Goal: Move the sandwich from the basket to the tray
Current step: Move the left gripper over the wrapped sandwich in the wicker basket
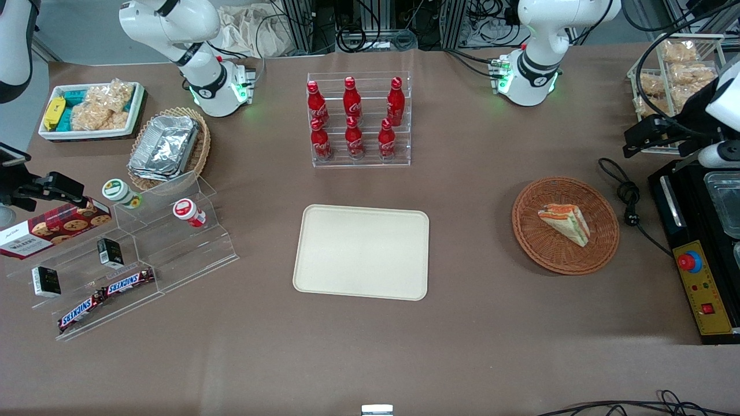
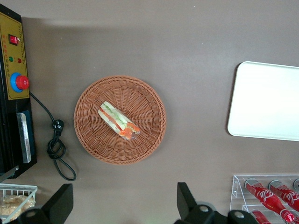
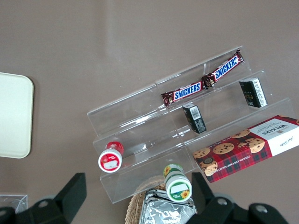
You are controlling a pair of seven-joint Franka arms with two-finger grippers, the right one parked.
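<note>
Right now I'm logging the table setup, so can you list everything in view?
sandwich: one, white with orange and green filling, in the basket
basket: one, reddish-brown wicker, toward the working arm's end
tray: one, cream, mid-table
cola bottles: six, red, in a clear rack
foil containers: stacked, silver, in a tan basket
Snickers bars: two, on a clear stepped stand
gripper: one, black, open, high above the table beside the basket

Sandwich (image 1: 565,223) in basket (image 1: 543,254), tray (image 1: 361,283) beside.
</note>
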